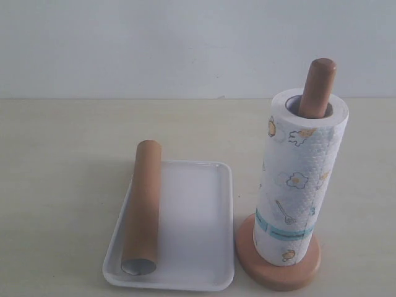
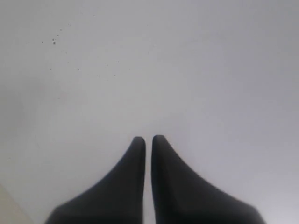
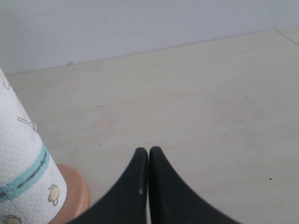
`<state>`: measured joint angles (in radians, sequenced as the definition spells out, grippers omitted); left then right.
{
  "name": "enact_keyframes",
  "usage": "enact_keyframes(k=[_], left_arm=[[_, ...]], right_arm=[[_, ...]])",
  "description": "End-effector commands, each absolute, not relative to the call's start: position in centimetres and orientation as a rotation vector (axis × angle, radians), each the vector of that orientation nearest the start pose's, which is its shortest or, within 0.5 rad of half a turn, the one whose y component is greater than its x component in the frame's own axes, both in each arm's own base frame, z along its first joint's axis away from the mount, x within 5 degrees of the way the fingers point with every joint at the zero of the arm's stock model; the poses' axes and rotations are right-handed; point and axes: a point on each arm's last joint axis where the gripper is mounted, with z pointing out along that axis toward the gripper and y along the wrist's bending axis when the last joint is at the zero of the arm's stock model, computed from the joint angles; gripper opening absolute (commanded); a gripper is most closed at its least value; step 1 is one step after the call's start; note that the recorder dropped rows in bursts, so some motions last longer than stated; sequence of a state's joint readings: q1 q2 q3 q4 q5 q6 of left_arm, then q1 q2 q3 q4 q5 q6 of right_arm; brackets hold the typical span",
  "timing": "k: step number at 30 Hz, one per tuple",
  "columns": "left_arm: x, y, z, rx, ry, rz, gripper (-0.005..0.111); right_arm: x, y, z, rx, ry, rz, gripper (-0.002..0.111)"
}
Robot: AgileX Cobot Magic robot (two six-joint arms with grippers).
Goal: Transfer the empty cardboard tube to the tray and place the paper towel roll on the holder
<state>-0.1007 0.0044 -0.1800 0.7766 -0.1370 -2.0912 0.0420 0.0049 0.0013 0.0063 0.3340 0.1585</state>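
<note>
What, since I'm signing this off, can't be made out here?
- Exterior view: middle of the holder, hidden inside the paper towel roll.
- Exterior view: left floor of the tray, under the cardboard tube.
- Right wrist view: roll and holder base cut by the edge.
- Left wrist view: only the shut left gripper against blank grey.

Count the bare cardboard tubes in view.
1. The empty cardboard tube lies lengthwise along the left side of the tray. The paper towel roll on the holder may hide its own core.
</note>
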Motion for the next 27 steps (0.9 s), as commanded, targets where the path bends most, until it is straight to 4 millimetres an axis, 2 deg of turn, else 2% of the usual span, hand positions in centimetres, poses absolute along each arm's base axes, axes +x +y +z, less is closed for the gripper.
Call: enact_keyframes(k=[1, 3, 7, 10, 17, 19, 25, 27], left_arm=[[3.9, -1.0, 27.9, -0.697, 1.121, -1.254, 0.004], [4.0, -0.6, 27.5, -0.658, 1.165, -1.096, 0.004], [4.4, -0.3, 26.3, -0.444, 1.346, -0.672, 0.004], [4.8, -0.4, 24.9, -0.283, 1.419, -0.473, 0.004], [5.6, -0.5, 20.9, -0.128, 1.535, -0.27, 0.004], [5.6, -0.5, 20.9, -0.112, 1.535, -0.254, 0.004], [5.5, -0.4, 18.8, 0.045, 1.757, -0.079, 0.004], [5.4, -0.4, 18.7, 0.048, 1.774, -0.076, 0.004]], right_arm=[[5.4, 0.2, 18.3, 0.111, 1.812, 0.145, 0.0], [5.4, 0.2, 18.3, 0.111, 1.812, 0.145, 0.0], [5.4, 0.2, 18.3, 0.111, 1.812, 0.145, 0.0], [5.4, 0.2, 18.3, 0.111, 1.812, 0.145, 0.0], [5.4, 0.2, 18.3, 0.111, 1.812, 0.145, 0.0], [5.4, 0.2, 18.3, 0.111, 1.812, 0.145, 0.0], [5.4, 0.2, 18.3, 0.111, 1.812, 0.145, 0.0], [5.4, 0.2, 18.3, 0.111, 1.812, 0.145, 0.0]])
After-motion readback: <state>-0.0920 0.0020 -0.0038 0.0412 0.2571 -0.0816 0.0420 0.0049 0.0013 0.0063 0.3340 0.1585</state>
